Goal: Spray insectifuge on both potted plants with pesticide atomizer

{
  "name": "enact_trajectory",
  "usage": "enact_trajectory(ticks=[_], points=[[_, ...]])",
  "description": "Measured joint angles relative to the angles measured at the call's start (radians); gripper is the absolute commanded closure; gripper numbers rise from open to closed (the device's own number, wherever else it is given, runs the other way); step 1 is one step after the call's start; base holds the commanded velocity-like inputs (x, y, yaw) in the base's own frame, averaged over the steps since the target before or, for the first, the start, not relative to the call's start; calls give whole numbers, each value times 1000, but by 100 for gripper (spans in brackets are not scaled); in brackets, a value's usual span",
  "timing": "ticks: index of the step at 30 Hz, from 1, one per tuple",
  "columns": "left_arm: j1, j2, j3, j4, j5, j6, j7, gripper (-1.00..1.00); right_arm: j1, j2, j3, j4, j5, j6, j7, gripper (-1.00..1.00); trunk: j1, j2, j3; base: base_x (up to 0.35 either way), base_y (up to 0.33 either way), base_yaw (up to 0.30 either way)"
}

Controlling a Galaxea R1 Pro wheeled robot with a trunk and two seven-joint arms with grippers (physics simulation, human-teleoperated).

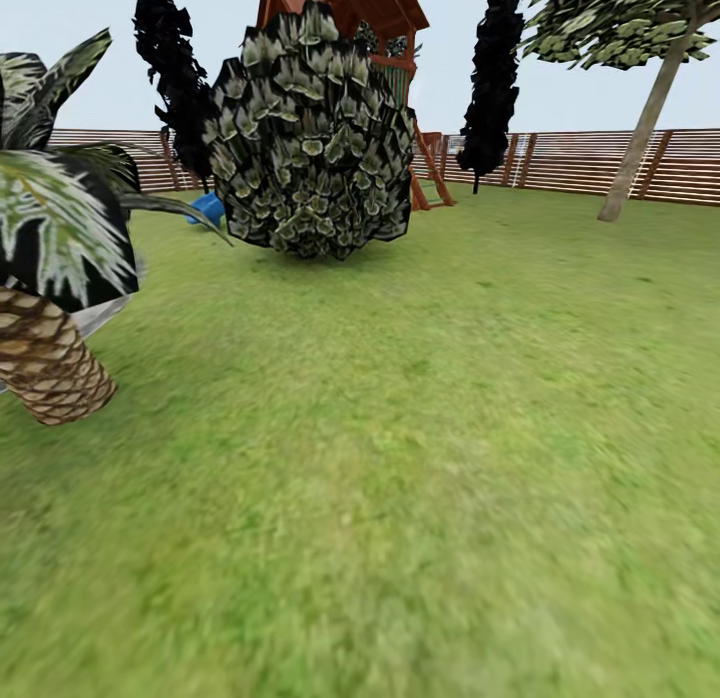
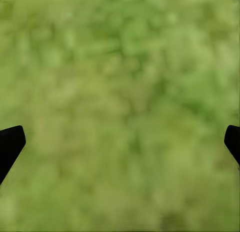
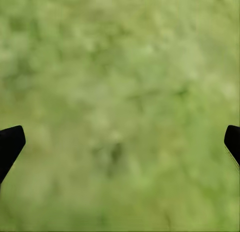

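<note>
While blurred lawn point(image 1: 400, 478) lies beneath, left gripper point(image 2: 120, 142) and right gripper point(image 3: 120, 142) stand spread, fingers cut off.

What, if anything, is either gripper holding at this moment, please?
Nothing: the left gripper and right gripper are both open, with just grass between their fingers.

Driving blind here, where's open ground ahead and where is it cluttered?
Open lawn runs from the near foreground out to the slatted fence and the leaning tree. Crowded on the left: palm trunk close by, big leafy shrub ahead, play tower behind it. Both wrist views show bare grass between open fingers.
</note>
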Motion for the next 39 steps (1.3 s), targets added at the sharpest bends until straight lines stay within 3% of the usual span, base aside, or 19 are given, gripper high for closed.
enact_trajectory(ticks=[39], points=[[0, 0, 1, 0, 0, 1, 0, -100, 0, 0, 1, 2, 0, 1, 1, -100, 0, 0, 0, 339, 0, 0]])
